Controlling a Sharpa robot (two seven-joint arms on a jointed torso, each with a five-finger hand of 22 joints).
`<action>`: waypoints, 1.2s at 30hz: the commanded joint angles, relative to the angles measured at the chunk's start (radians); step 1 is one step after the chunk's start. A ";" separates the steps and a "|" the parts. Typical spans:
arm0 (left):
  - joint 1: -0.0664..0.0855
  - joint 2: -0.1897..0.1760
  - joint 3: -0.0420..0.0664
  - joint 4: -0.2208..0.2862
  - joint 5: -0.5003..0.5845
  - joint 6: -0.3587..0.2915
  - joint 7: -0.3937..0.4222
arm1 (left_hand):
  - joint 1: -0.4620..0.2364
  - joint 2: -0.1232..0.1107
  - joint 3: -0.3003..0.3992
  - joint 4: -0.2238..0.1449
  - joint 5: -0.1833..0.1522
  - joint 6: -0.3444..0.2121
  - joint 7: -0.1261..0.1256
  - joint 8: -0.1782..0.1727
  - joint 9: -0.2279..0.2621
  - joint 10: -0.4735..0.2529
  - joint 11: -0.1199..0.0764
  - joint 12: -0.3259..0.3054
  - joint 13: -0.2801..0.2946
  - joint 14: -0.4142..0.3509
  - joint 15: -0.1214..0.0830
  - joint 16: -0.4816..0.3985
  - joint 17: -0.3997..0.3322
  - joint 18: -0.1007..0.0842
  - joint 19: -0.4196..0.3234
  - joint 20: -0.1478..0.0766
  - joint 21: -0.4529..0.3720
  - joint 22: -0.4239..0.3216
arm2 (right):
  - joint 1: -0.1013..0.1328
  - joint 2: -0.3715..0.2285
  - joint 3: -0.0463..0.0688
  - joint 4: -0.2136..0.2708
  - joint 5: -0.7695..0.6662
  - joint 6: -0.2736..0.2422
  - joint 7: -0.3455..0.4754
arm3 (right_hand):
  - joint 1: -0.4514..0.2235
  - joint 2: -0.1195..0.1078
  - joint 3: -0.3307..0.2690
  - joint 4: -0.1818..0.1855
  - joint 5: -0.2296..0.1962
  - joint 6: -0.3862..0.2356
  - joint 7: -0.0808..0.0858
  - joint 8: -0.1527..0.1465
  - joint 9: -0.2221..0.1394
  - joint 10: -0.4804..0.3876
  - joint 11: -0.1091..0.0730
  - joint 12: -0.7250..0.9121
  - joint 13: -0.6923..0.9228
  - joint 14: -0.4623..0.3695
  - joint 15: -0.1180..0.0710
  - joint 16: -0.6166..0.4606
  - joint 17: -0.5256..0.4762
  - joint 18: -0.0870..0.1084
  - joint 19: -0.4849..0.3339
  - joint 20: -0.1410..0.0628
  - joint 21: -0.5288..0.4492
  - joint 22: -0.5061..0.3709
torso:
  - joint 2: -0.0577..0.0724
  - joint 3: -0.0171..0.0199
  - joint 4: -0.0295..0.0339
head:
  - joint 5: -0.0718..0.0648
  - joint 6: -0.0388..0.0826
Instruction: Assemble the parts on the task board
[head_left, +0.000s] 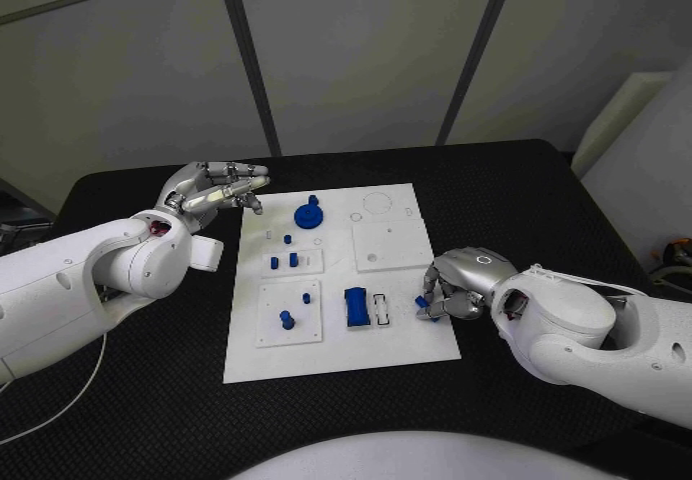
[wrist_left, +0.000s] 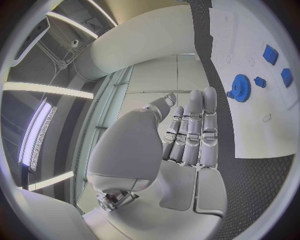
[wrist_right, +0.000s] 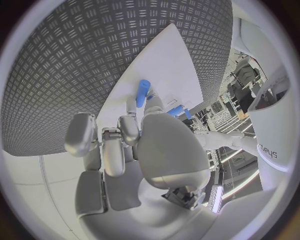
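Observation:
The white task board (head_left: 411, 345) lies in the middle of the black table. A blue gear (head_left: 309, 213) (wrist_left: 240, 88) stands near its far edge, with small blue pieces (head_left: 284, 261) (wrist_left: 270, 54) just nearer than it. Nearer still are two blue pegs (head_left: 286, 320) and a blue block (head_left: 355, 307). My right hand (head_left: 459, 288) (wrist_right: 134, 135) rests at the board's right edge with its fingers curled in, pinching a small blue peg (head_left: 428, 306) (wrist_right: 143, 92). My left hand (head_left: 216, 190) (wrist_left: 190, 132) hovers by the board's far left corner, fingers stretched out side by side and holding nothing.
A white slotted piece (head_left: 381, 308) sits beside the blue block. A raised white square plate (head_left: 389, 245) and round recesses (head_left: 378, 204) occupy the board's far right part. The black table (head_left: 490, 180) extends around the board; grey wall panels stand behind it.

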 joint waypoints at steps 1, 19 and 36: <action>0.002 -0.001 0.001 0.003 0.003 0.013 0.002 | -0.002 0.007 -0.004 -0.002 -0.005 -0.007 -0.003 0.004 0.000 -0.007 0.002 0.007 0.001 -0.005 0.000 -0.004 -0.001 -0.019 -0.006 0.000 -0.003 -0.002 | -0.013 0.002 -0.013 -0.009 -0.014 0.109 -0.021 | 0.016 0.002 0.001 -0.011 0.020 -0.012 0.001 -0.004 0.003 -0.008 0.002 0.000 -0.002 0.095 -0.001 -0.005 0.207 -0.001 -0.005 0.000 -0.007 -0.002 | 0.000 0.0000 0.0010 | -0.001 0.001; 0.001 -0.001 0.001 0.002 0.003 0.012 0.002 | -0.002 0.009 -0.005 -0.003 -0.005 -0.008 -0.003 0.006 0.000 -0.009 0.002 0.010 0.001 -0.005 0.000 -0.004 -0.003 -0.019 -0.007 0.001 -0.004 -0.002 | -0.013 -0.009 -0.012 0.019 0.047 0.026 -0.046 | 0.162 0.069 0.179 -0.068 0.133 0.018 -0.019 0.007 0.017 -0.010 -0.017 0.003 0.007 0.098 -0.018 0.002 0.221 -0.006 0.010 -0.015 0.009 0.023 | 0.000 -0.0015 0.0026 | 0.003 0.003; 0.001 -0.001 0.001 0.001 0.003 0.013 0.002 | -0.001 0.009 -0.005 -0.004 -0.005 -0.008 -0.003 0.006 0.000 -0.010 0.002 0.011 0.001 -0.006 0.000 -0.004 -0.003 -0.019 -0.007 0.000 -0.003 -0.002 | -0.011 -0.015 -0.011 0.054 0.129 -0.137 -0.043 | 0.081 -0.010 0.334 -0.031 0.153 0.024 -0.024 0.005 0.032 0.003 -0.021 0.010 0.015 0.100 -0.021 0.005 0.227 -0.007 0.013 -0.017 0.014 0.035 | 0.000 -0.0005 0.0012 | 0.010 0.001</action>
